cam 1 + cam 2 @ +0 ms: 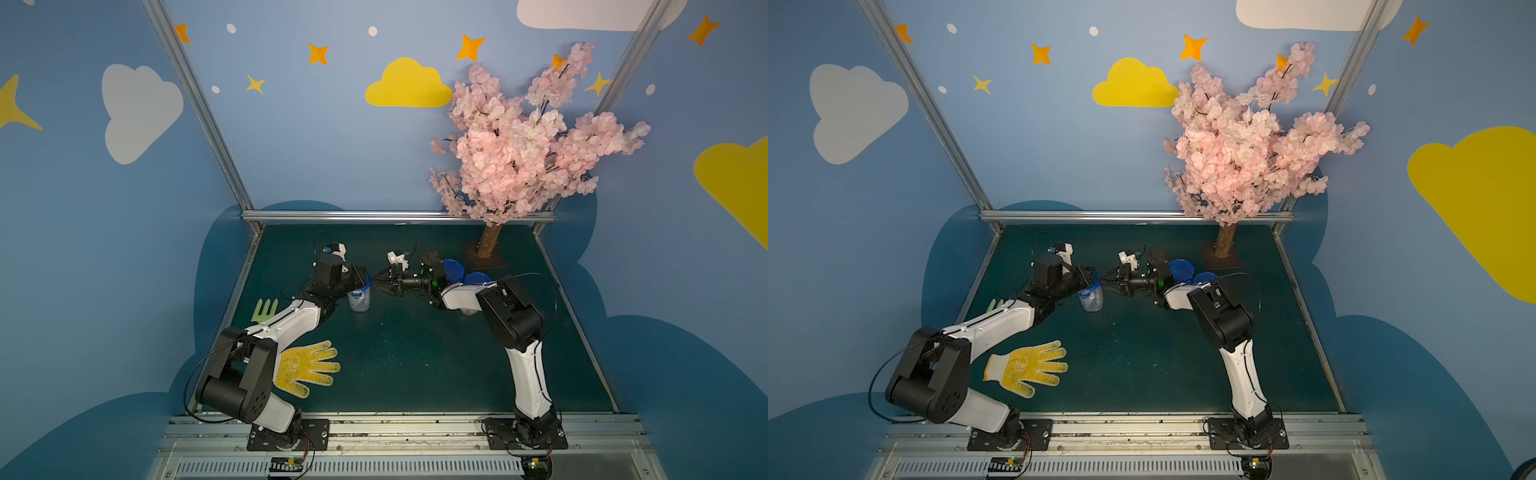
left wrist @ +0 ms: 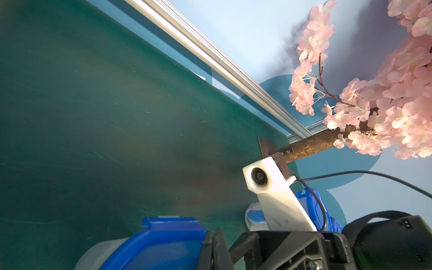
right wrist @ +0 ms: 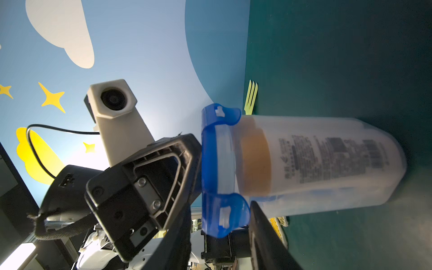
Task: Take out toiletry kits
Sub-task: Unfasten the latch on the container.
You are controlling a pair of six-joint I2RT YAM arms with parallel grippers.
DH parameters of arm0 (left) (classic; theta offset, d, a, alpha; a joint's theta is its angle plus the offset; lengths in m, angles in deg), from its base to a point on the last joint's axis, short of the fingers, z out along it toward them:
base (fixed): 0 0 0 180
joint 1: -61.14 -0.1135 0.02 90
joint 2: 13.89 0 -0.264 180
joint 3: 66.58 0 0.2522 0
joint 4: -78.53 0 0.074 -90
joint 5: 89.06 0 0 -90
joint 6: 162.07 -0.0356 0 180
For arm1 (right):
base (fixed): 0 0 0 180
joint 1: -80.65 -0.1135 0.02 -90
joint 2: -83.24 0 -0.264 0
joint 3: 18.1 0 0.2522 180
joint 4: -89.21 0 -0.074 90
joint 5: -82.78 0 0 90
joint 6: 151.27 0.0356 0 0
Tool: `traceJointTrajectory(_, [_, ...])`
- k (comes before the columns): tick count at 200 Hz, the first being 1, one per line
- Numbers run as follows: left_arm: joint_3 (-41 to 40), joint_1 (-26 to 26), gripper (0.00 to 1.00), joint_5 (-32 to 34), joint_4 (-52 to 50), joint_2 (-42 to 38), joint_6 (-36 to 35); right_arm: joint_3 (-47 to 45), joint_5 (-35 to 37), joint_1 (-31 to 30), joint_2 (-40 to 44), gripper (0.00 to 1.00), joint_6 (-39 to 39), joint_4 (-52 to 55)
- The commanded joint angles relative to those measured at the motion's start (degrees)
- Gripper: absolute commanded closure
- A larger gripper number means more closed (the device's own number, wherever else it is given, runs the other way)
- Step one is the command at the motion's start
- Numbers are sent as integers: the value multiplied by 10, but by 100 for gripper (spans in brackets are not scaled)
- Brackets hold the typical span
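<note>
The toiletry kit's white bottle (image 3: pixel 315 161) sits sealed inside the clear jar (image 1: pixel 359 301), which stands left of centre on the green table (image 1: pixel 415 353) with its blue lid (image 3: pixel 210 163) on. The left gripper (image 3: pixel 191 159) is closed against the lid's top, and the right gripper (image 1: pixel 374 284), jaws apart, straddles one lid tab (image 3: pixel 224 212). A sideways pull there could tip or slide the light jar, or the jaws may slip off the smooth tab.

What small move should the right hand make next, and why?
Probably close the right hand on the tab of the blue lid: its jaws straddle that tab, the lid is on the jar, and the bottle is inside.
</note>
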Motion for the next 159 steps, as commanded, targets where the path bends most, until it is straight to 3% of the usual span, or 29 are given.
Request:
traceJointTrajectory(1, [-99, 1, 98, 23, -312, 94, -5, 19, -22, 1, 53, 61, 8, -147])
traceJointTrajectory(159, [-100, 1, 98, 23, -309, 133, -9, -7, -24, 5, 114, 65, -38, -102])
